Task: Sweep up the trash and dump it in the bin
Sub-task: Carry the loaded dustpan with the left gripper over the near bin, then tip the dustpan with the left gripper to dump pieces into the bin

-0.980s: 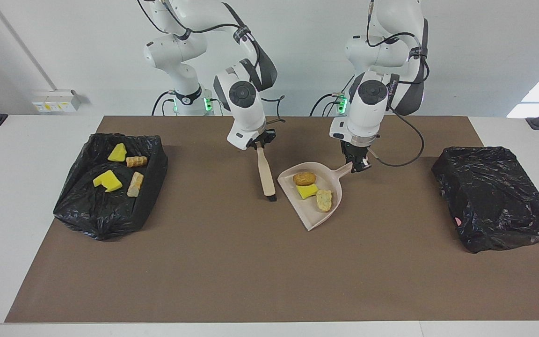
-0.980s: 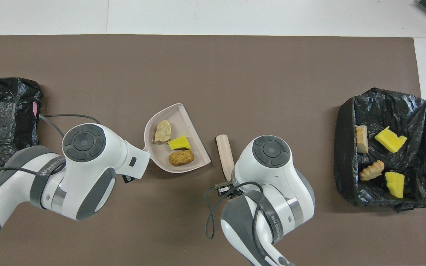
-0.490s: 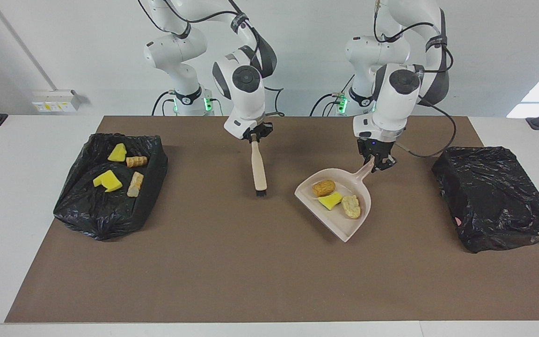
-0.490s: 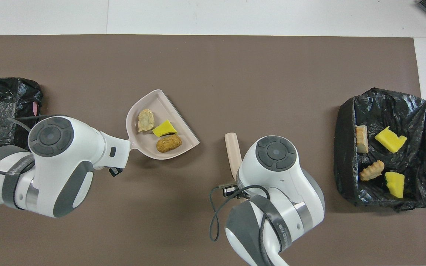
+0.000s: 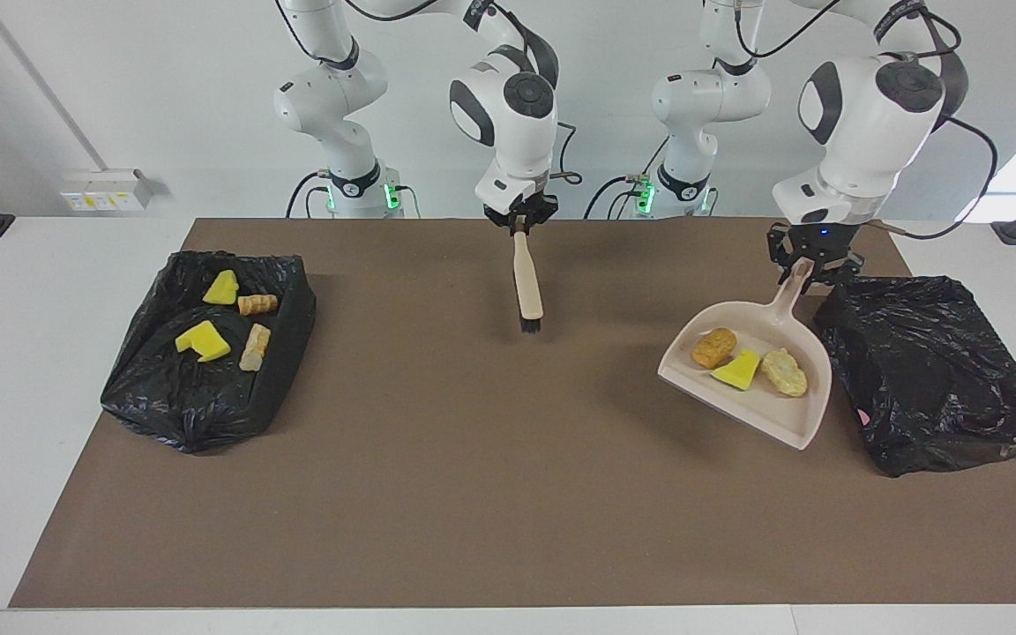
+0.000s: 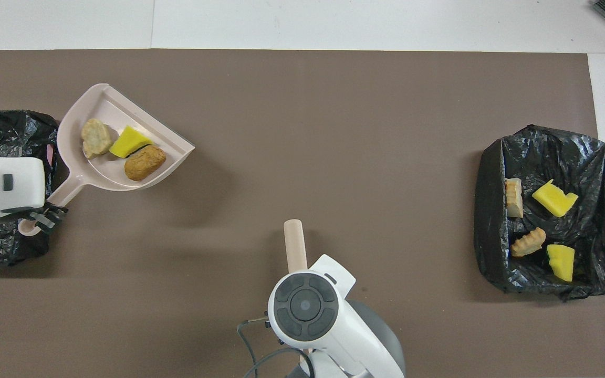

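Writing: none legible on any item.
Left hand (image 5: 812,275): closed on the dustpan (image 5: 773,326) handle, raised over the edge of the covered bin (image 5: 931,370) at the left arm's end of the table (image 5: 473,511).
Dustpan: held in the air, tilted, beside that bin; carries three scraps.
Dustpan trash (image 5: 748,362): a brown lump (image 5: 713,347), a yellow sponge (image 5: 737,370) and a pale lump (image 5: 786,373), lying close together.
Right hand (image 5: 521,227): closed on the brush (image 5: 526,282) handle, over the mat's middle toward the robots.
Brush: hangs bristles down, clear of the mat.
Open bin (image 5: 208,353): black-lined, at the right arm's end.
Open bin trash (image 5: 224,323): two yellow sponges and two tan lumps.
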